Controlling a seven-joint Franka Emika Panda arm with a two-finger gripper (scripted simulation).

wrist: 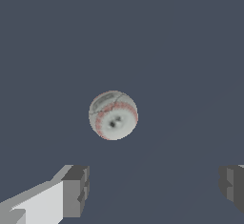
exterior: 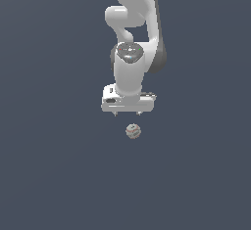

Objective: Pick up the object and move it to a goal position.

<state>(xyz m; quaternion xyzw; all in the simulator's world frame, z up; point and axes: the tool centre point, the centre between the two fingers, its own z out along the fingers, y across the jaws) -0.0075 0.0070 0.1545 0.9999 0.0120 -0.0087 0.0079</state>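
Observation:
The object (exterior: 133, 131) is a tiny grey-beige ball with faint red marks, lying on the dark flat ground. In the wrist view the object (wrist: 113, 115) shows as a pale ball ringed with red stitching. My gripper (exterior: 127, 113) hangs just above and slightly toward the exterior view's left of the ball, apart from it. Its short fingertips (exterior: 138, 112) are spread wide. In the wrist view my gripper (wrist: 153, 189) is open, with one grey pad (wrist: 76, 189) and the other at the frame edge, and nothing sits between them.
The white arm (exterior: 133, 38) rises above the gripper to the top of the exterior view. Uniform dark grey-blue ground (exterior: 49, 175) surrounds the ball on all sides.

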